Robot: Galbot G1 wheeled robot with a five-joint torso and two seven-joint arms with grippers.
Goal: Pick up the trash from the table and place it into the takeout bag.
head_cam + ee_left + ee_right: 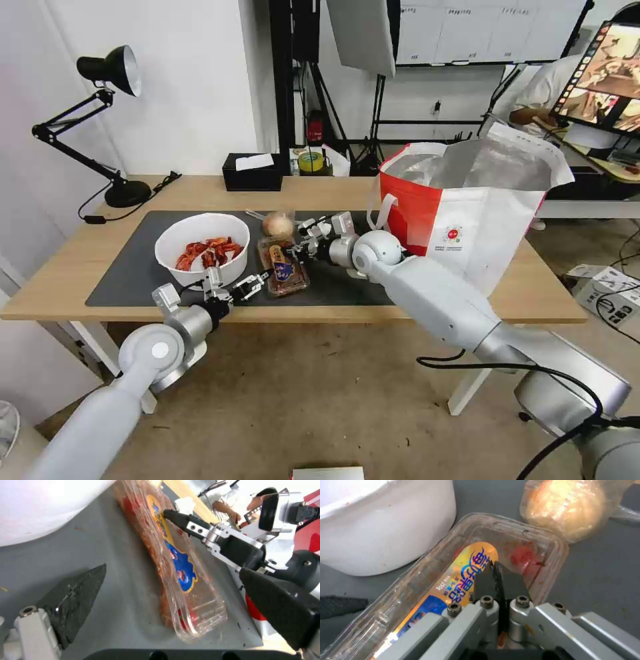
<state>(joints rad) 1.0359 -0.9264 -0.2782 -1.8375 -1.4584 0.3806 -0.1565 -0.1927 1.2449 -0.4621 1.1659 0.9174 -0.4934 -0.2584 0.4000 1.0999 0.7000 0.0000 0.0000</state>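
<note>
**Two grippers meet at a clear plastic tray on the table**

The right gripper rests over the top of the clear plastic hinged tray, its two black fingers pressed together with no gap, tips against the tray's yellow and blue label. Whether they pinch any plastic cannot be told. In the head view this right gripper reaches in from the bag side, above the tray's far half.

The left gripper sits low at the tray's near left corner, fingers spread apart, with the mat showing between them. In the left wrist view one black finger lies beside the tray and the other is on the tray's opposite side.

The tray holds red scraps and lies flat on the dark grey mat of the table. Just beside it, on the robot's left, stands the white round bowl, with red crayfish shells inside. Just behind the tray lies the clear bag with a tan lump. The takeout bag stands upright on the robot's right, mouth open, silver lining showing.

The right wrist view shows the bowl's white wall close to the tray. The head view also takes in a black tissue box and a black desk lamp at the table's far side.
</note>
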